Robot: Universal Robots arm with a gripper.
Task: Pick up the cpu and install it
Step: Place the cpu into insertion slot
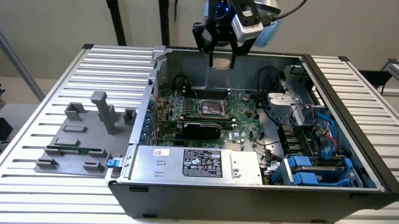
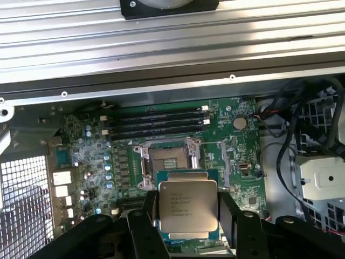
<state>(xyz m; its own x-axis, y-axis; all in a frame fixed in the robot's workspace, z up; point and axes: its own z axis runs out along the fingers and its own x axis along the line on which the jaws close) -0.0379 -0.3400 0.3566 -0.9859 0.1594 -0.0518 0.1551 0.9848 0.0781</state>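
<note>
The cpu (image 2: 187, 209), a flat square chip with a silvery top and printed text, sits between my gripper's (image 2: 187, 211) two black fingers (image 2: 149, 216), which are shut on its opposite edges. In the exterior view the gripper (image 1: 223, 59) hangs high over the back of the open computer case (image 1: 249, 196), with the cpu (image 1: 223, 61) a pale patch between the fingers. Below lies the green motherboard (image 1: 240, 114) with its square socket frame (image 1: 212, 108). In the wrist view the socket (image 2: 168, 160) stands open and bare, just beyond the held chip.
A grey fixture plate (image 1: 59, 140) with upright holders and a green memory stick (image 1: 76, 150) lies at the exterior view's left. Inside the case are the power supply (image 1: 199, 163), black cables (image 1: 268, 100) and blue drive bays (image 1: 311, 170). Black memory slots (image 2: 156, 121) run beside the socket.
</note>
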